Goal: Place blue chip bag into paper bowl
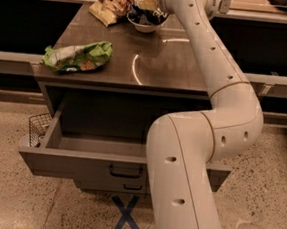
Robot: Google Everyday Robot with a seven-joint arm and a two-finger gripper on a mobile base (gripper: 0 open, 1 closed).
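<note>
The paper bowl [144,26] stands at the far edge of the dark table top [153,62]. The blue chip bag [141,16] lies inside the bowl, dark and wrinkly, and fills most of it. My gripper [152,6] is at the end of the long white arm, just above the bowl's far right rim and close over the bag. Whether it still touches the bag does not show.
A tan-and-brown chip bag [113,4] lies just left of the bowl at the back. A green bag [78,56] lies at the table's front left. Below, a drawer [95,155] stands pulled open. My arm's lower links [190,155] fill the front right.
</note>
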